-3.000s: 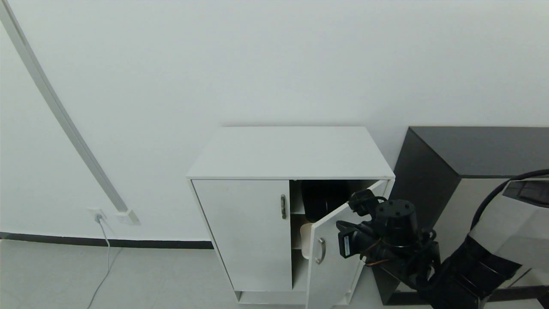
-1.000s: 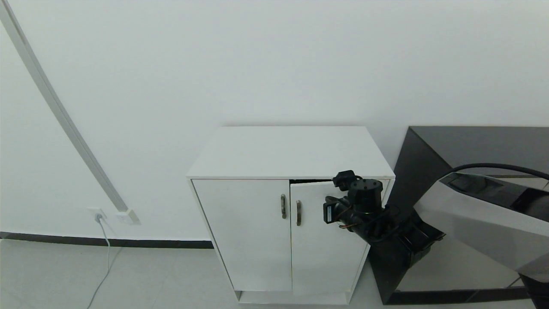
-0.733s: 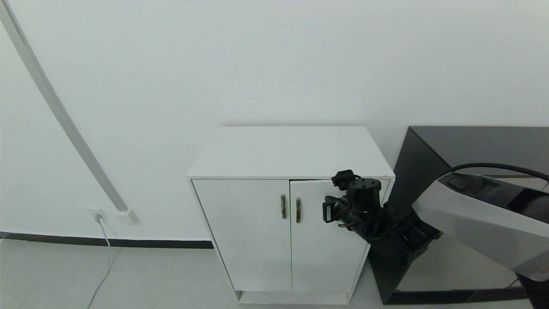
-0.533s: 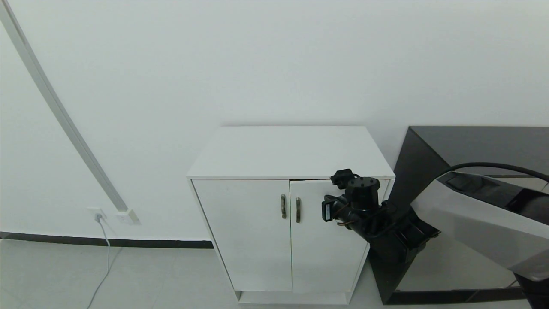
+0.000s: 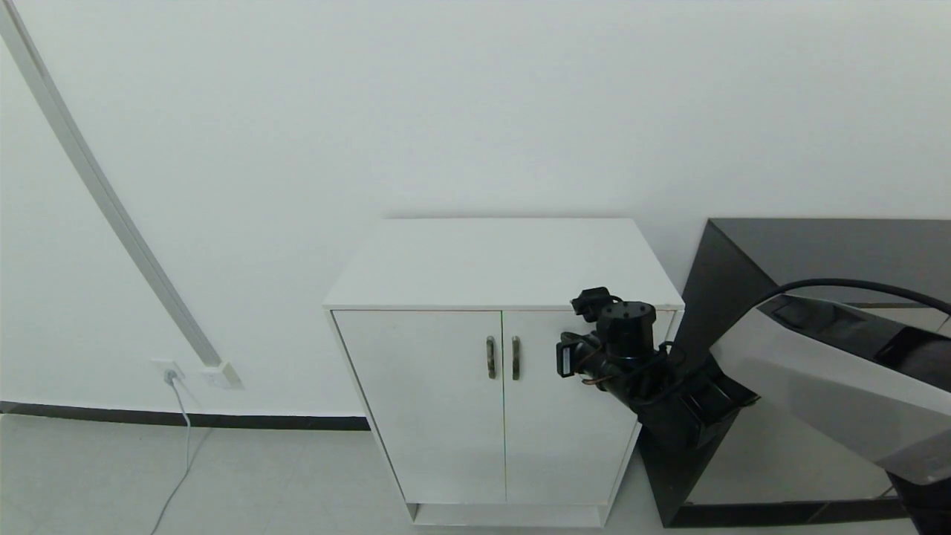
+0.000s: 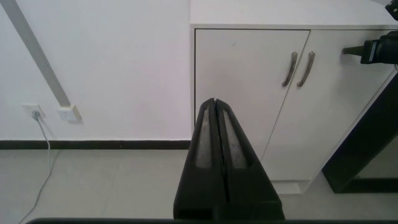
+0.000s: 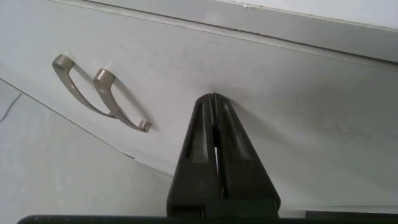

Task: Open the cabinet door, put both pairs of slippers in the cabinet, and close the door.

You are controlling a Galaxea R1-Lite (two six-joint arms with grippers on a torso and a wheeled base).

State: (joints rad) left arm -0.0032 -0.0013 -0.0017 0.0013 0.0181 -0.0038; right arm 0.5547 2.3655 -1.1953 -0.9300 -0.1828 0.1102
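The white cabinet (image 5: 498, 260) stands against the wall with its left door (image 5: 423, 401) and right door (image 5: 565, 438) both shut, and the two metal handles (image 5: 503, 357) meet at the middle. My right gripper (image 7: 213, 98) is shut, its tip pressed flat on the right door's upper part, to the right of the handles (image 7: 99, 93). The left wrist view shows that same gripper (image 6: 354, 51) touching the door. My left gripper (image 6: 214, 104) is shut and empty, held low in front of the cabinet (image 6: 249, 93) and apart from it.
A black table (image 5: 817, 256) stands right beside the cabinet's right side. A wall socket with a grey cable (image 5: 169, 374) and a slanted white conduit (image 5: 96, 186) are on the left. Open floor (image 5: 223, 483) lies before and left of the cabinet.
The right door, wide ajar three seconds ago, has swung fully shut under my right gripper's push. The last narrow gap at its top has gone. The right arm moved slightly toward the cabinet.
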